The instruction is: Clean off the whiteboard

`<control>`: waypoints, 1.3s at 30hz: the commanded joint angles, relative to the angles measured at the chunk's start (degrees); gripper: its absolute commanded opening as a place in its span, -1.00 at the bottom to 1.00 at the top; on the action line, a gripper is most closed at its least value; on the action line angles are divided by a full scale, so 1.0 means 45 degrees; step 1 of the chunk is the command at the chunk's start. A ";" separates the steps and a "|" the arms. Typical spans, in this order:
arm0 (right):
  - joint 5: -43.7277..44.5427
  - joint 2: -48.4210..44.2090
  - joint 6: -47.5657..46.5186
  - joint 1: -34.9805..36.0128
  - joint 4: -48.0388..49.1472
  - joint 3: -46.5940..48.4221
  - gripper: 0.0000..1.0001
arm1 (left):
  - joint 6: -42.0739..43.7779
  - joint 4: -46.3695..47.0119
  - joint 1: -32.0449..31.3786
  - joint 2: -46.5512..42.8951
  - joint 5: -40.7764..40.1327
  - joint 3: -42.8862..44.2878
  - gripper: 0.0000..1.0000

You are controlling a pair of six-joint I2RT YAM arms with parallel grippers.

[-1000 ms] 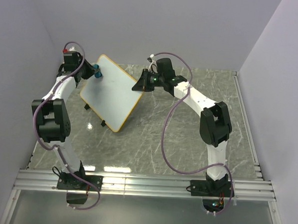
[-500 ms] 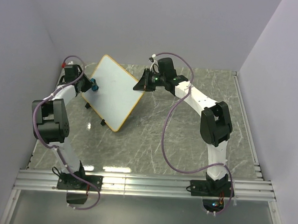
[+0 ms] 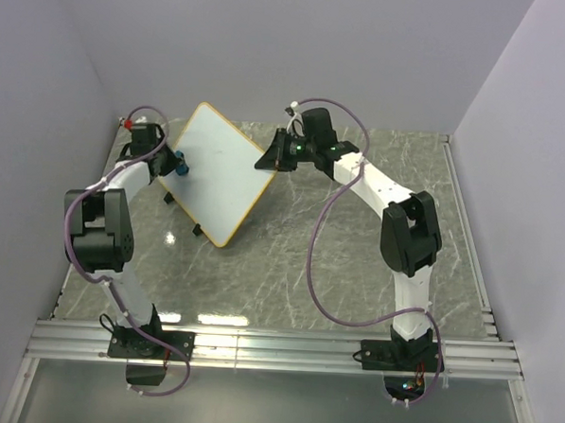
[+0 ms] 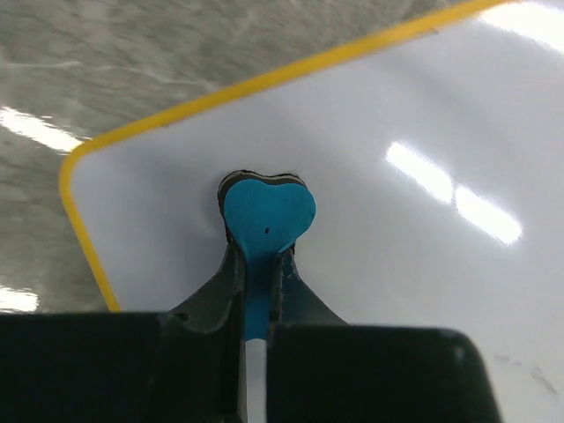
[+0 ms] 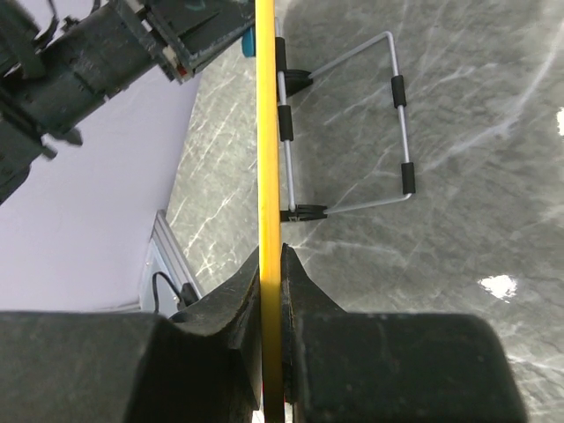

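The whiteboard [image 3: 214, 173] is a white square with a thin yellow-orange frame, held tilted above the table. Its face looks blank white in the top view and in the left wrist view [image 4: 423, 141]. My left gripper [image 3: 174, 160] is shut on a small blue eraser [image 4: 266, 216] and presses it against the board near its left corner. My right gripper [image 3: 266, 159] is shut on the board's right edge, seen edge-on as a yellow strip [image 5: 268, 176] between the fingers. A wire stand [image 5: 401, 132] with black clip feet hangs behind the board.
The grey marble tabletop [image 3: 356, 263] runs between purple walls at left, back and right. An aluminium rail [image 3: 275, 349] crosses the near edge and carries both arm bases. Cables loop off both arms.
The left gripper with the eraser has slid a little down across the board's left part. The board and right gripper have barely moved.
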 commanded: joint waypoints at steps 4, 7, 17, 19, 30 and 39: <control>0.0545 -0.0410 -0.0518 -0.0144 -0.0369 -0.0113 -1.00 | -0.0027 -0.1873 -0.3634 -0.0109 0.1332 0.0781 -0.99; 0.0546 -0.0547 -0.0518 -0.0124 -0.0272 -0.0386 -1.00 | -0.0144 -0.2107 -0.4028 -0.0207 0.1352 0.1270 -0.99; 0.0760 -0.1328 -0.0460 -0.0046 0.0197 -0.1539 -1.00 | 0.0266 -0.3454 -0.3387 -0.1902 -0.0053 0.2327 -0.99; 0.0799 -0.1426 -0.0401 -0.0046 0.0294 -0.1695 -1.00 | 0.0169 -0.3553 -0.2377 -0.2256 0.0042 0.1959 -0.99; 0.1872 -0.2576 -0.0791 -0.0026 0.0140 -0.2574 0.60 | 0.0735 -0.4743 0.0541 -0.4288 -0.2123 -0.0658 -0.99; 0.4039 -0.5599 -0.1436 -0.0202 -0.0369 -0.4892 0.82 | -0.0163 -0.5722 0.0892 -0.4113 -0.3629 -0.3060 -0.82</control>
